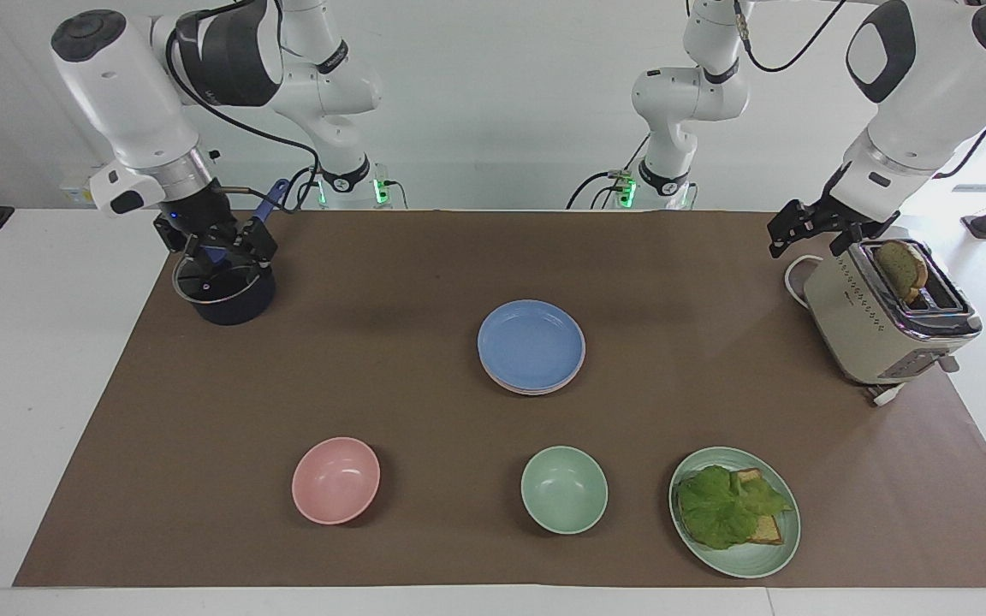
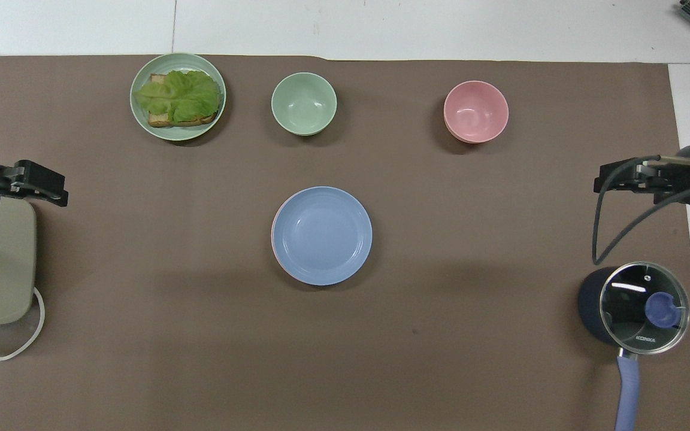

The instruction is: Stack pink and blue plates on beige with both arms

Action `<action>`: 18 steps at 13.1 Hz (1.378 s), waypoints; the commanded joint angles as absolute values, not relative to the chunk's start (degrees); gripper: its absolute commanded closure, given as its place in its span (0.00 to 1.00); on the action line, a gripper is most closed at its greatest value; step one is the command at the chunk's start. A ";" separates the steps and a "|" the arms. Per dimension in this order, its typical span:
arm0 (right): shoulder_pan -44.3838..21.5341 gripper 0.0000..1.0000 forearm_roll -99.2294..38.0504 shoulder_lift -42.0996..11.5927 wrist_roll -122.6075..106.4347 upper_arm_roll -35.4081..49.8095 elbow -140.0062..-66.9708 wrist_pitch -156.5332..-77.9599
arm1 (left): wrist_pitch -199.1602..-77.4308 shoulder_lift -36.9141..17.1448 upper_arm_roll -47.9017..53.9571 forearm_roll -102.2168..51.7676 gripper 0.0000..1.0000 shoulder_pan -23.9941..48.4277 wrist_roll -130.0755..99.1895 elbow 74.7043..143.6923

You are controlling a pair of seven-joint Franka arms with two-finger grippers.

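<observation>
Centrally, the blue plate lies well apart from both grippers, seemingly empty.

Blue plate topping stack — pink plate beneath, mid-table

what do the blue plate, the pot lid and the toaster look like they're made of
Blue plate: matte, evenly coloured, no sharp glare; probably plastic or melamine, though matte ceramic is possible.
Pot lid: clear glass, since the dark pot shows through it, with a thin metal rim and a blue knob, likely plastic.
Toaster: smooth beige body that could be painted metal or plastic, with a shiny chrome-like top.
</observation>
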State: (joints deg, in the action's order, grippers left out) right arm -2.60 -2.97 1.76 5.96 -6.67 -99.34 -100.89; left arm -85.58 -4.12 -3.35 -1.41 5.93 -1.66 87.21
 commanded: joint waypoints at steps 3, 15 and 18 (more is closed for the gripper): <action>-1.14 0.00 0.69 3.43 2.11 -6.15 -93.09 -91.78 | -84.73 -3.60 -2.81 -0.44 0.00 5.27 -1.32 87.10; -2.11 0.00 0.62 7.56 1.41 -4.57 -93.87 -85.96 | -84.73 -3.60 -2.81 -0.44 0.00 5.27 -1.23 87.10; -2.11 0.00 -0.09 8.26 1.41 -4.04 -95.18 -86.22 | -84.73 -3.60 -2.81 -0.44 0.00 5.27 -1.23 87.10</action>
